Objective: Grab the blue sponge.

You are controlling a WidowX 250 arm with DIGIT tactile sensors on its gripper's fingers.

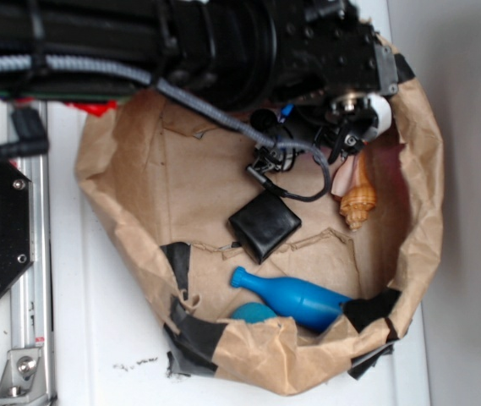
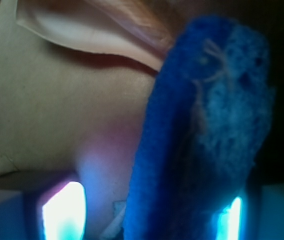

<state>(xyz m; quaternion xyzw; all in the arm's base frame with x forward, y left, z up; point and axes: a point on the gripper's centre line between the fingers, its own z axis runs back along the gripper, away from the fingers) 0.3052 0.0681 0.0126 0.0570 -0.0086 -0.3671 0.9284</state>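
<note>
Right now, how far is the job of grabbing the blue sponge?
Done: the arm has reached into the paper bag. In hand: the wrist view shows the blue sponge standing between the end effector fingers, not yet gripped. Left: gripping and lifting it; contact is not clearly confirmed.

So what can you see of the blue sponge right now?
Only the wrist view shows the blue sponge. It fills the right half of the frame, very close and blurred: deep blue on its left edge, paler and porous on its broad face, with a few pale fibres stuck near the top. It stands on edge, leaning slightly right, and runs down between the lit fingers. They do not pinch it yet. In the exterior view it is hidden under the arm.
</note>
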